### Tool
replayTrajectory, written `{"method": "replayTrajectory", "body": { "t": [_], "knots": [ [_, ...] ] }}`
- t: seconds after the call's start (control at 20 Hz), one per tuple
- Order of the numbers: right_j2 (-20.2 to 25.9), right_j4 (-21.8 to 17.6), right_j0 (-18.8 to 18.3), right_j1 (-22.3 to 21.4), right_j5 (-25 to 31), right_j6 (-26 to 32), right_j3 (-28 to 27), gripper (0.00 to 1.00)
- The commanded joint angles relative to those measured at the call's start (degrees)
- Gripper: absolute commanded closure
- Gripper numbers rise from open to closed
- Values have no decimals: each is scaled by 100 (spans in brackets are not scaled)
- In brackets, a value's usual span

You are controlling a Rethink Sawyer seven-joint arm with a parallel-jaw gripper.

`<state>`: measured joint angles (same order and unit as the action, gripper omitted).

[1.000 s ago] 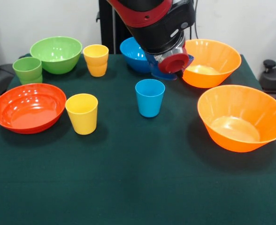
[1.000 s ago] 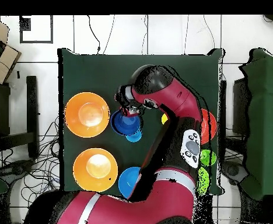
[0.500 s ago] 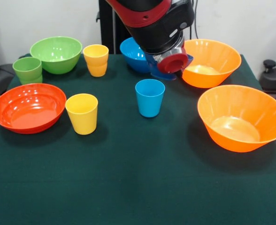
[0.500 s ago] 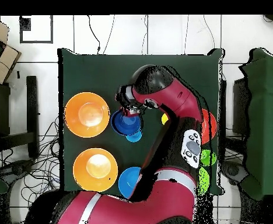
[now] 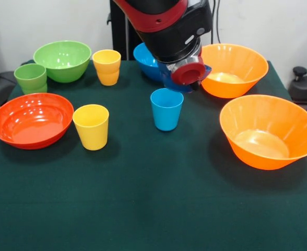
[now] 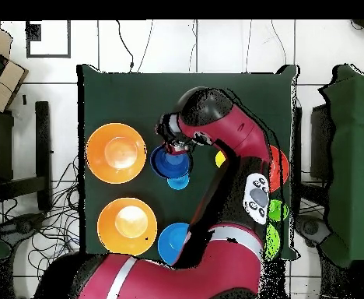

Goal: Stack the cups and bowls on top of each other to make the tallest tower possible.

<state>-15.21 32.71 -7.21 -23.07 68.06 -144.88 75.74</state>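
My gripper [image 5: 191, 82] hangs over the middle of the table, shut on the rim of the small dark blue bowl [image 5: 169, 79], which is held off the cloth. From above, that bowl [image 6: 169, 163] partly overlaps the light blue cup [image 6: 179, 183]. In the front view the light blue cup [image 5: 166, 109] stands upright just below the held bowl. A yellow cup [image 5: 91, 126] stands beside the red-orange bowl [image 5: 32, 119]. Another yellow cup [image 5: 107, 67], the green cup [image 5: 30, 78] and the green bowl [image 5: 62, 60] are farther back. The fingers are mostly hidden behind the red wrist cap.
Two large orange bowls [image 5: 234, 69] [image 5: 268, 130] fill the right side in the front view. A medium light blue bowl [image 5: 144, 58] sits behind the arm. The arm [image 6: 224, 156] covers much of the table from above.
The arm has shifted a little to the left in the front view, carrying the dark blue bowl closer over the light blue cup. Nothing else moved.
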Motion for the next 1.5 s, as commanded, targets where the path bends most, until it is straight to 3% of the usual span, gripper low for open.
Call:
{"method": "replayTrajectory", "body": {
  "t": [0.05,0.95,1.5],
  "knots": [
    [351,-243,-114,231,-559,-445,36,100],
    [394,-273,-131,266,-577,-443,-26,100],
    [434,-265,-152,376,-873,-313,113,100]
  ]
}}
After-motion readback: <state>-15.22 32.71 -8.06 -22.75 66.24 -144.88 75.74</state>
